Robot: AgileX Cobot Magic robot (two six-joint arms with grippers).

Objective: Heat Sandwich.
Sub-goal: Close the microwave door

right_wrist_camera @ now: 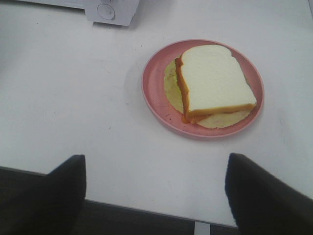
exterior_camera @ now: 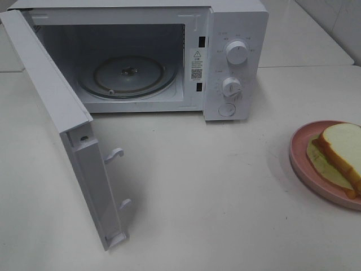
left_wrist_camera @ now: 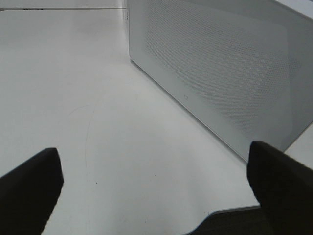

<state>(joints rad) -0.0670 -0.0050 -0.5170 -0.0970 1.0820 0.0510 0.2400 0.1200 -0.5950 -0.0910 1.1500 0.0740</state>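
Note:
The sandwich (exterior_camera: 343, 152) lies on a round pink plate (exterior_camera: 302, 164) at the right edge of the table, white bread over a pale yellow-green layer and orange-red edge. In the right wrist view the sandwich (right_wrist_camera: 212, 81) and plate (right_wrist_camera: 154, 93) lie some way ahead of my right gripper (right_wrist_camera: 154, 196), which is open with nothing between its fingers. The white microwave (exterior_camera: 231, 22) stands at the back with its door (exterior_camera: 56, 107) swung wide open and a glass turntable (exterior_camera: 128, 76) inside. My left gripper (left_wrist_camera: 156, 191) is open and empty beside the microwave's perforated door. Neither gripper shows in the high view.
The open door juts forward over the left part of the table. Two dials (exterior_camera: 236, 52) and a button sit on the microwave's control panel. The table's near edge (right_wrist_camera: 146, 208) runs below my right gripper.

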